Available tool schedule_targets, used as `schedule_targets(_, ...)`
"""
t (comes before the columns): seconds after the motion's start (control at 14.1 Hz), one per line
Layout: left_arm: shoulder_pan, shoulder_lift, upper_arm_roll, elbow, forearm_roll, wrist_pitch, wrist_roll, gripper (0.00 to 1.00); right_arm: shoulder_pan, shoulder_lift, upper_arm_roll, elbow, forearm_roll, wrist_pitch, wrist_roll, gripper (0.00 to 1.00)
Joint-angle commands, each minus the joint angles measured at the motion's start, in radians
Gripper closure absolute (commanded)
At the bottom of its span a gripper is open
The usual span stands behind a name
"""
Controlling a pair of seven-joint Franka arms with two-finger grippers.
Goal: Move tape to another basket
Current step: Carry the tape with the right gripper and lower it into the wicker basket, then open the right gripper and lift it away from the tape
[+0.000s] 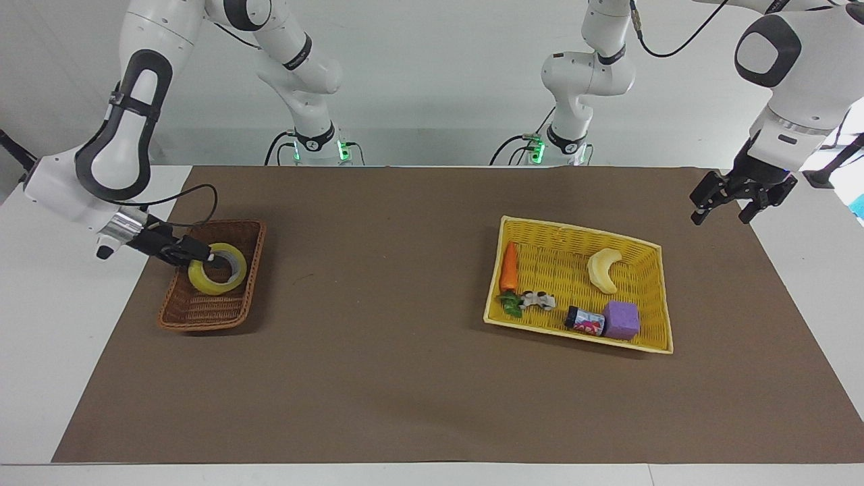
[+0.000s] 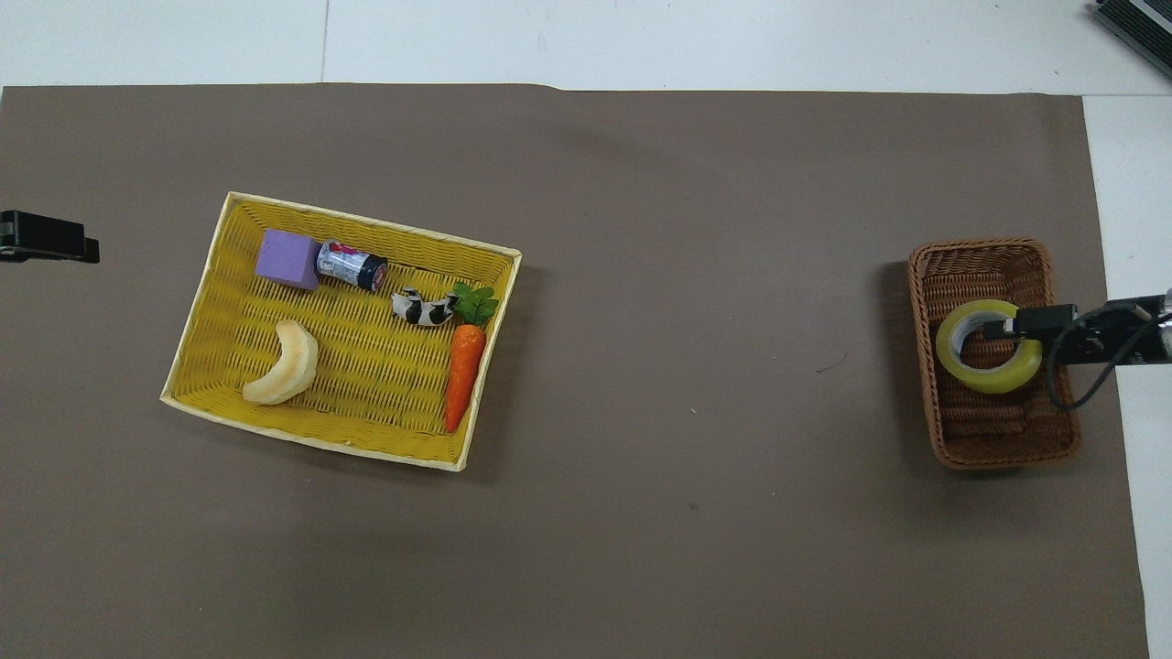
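The yellow tape roll [image 1: 217, 284] sits tilted inside the dark brown wicker basket [image 1: 202, 314] at the right arm's end of the table. My right gripper [image 1: 201, 255] reaches in over the basket's rim and is opening at the roll's rim, one finger inside the core. In the overhead view the right gripper [image 2: 1014, 322] is letting go of the tape [image 2: 993, 379] in the basket [image 2: 1007, 439]. My left gripper [image 1: 721, 210] hangs open and empty over the mat's edge at the left arm's end; only its tip [image 2: 55, 249] shows from overhead.
A larger yellow basket [image 1: 580, 228] toward the left arm's end holds a banana [image 1: 603, 268], a carrot [image 1: 509, 266], a purple cube [image 1: 621, 319], a can [image 1: 584, 321] and a small toy [image 1: 538, 300]. A brown mat [image 1: 378, 337] covers the table.
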Motion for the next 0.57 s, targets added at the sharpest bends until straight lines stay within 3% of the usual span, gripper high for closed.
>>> schedule_targets(0.0, 0.016, -0.016, -0.017, 0.000, 0.017, -0.015, -0.021, 0.00, -0.014, 0.017, 0.007, 0.073, 0.021, 0.010, -0.030, 0.00)
schedule_targets(0.28, 0.212, -0.018, -0.229, 0.003, 0.019, -0.017, -0.011, 0.00, 0.042, 0.003, 0.007, 0.150, -0.040, 0.146, 0.008, 0.00)
schedule_targets(0.5, 0.231, -0.019, -0.246, 0.003, 0.020, -0.020, -0.009, 0.00, 0.095, 0.000, 0.010, 0.223, -0.178, 0.198, 0.039, 0.00)
